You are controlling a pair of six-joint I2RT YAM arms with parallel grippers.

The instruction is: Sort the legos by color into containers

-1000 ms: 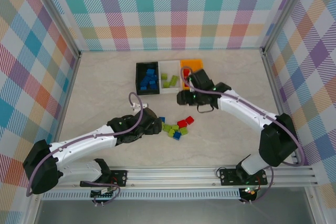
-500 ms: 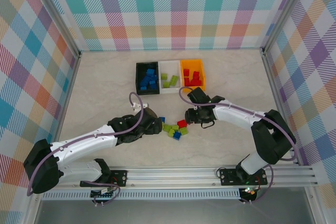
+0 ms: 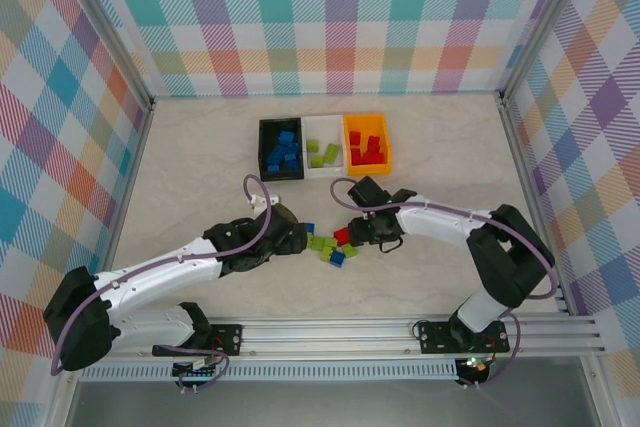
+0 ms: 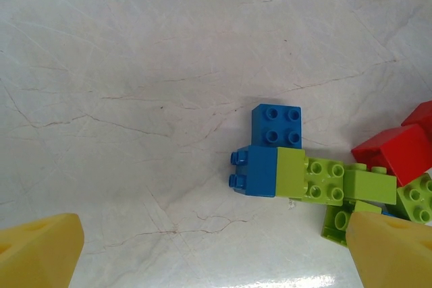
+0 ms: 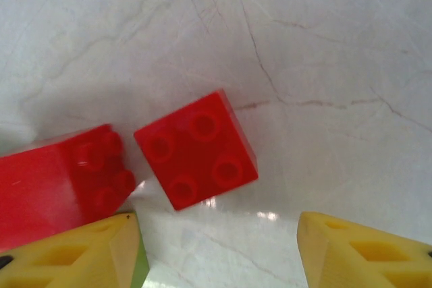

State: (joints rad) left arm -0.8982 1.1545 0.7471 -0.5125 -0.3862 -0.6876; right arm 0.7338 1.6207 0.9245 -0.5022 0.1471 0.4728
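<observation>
Red pick in hand, done with the right gripper (image 5: 219, 251): parted, empty, hanging low over a square red brick (image 5: 196, 150) lying studs-up on the table (image 5: 324, 45), just beside a second red brick (image 5: 64, 177). Reach forward first to centre on the square one, now ahead of the fingertips and turned askew to them. Twist the wrist to set the pads (image 5: 364, 251) against two flat sides, not corners. Drop straight down, steering the near finger clear of the neighbour. Close gently, lift cleanly, then carry to the orange bin (image 3: 368, 121), last in the row after the black bin (image 3: 263, 137) and white bin (image 3: 322, 127) at the table's far side, already holding reds. Leave the left gripper (image 4: 216, 254) alone: wide open, holding nothing, poised above a blue brick (image 4: 277, 126) at the other edge of the loose pile (image 3: 330, 247)
</observation>
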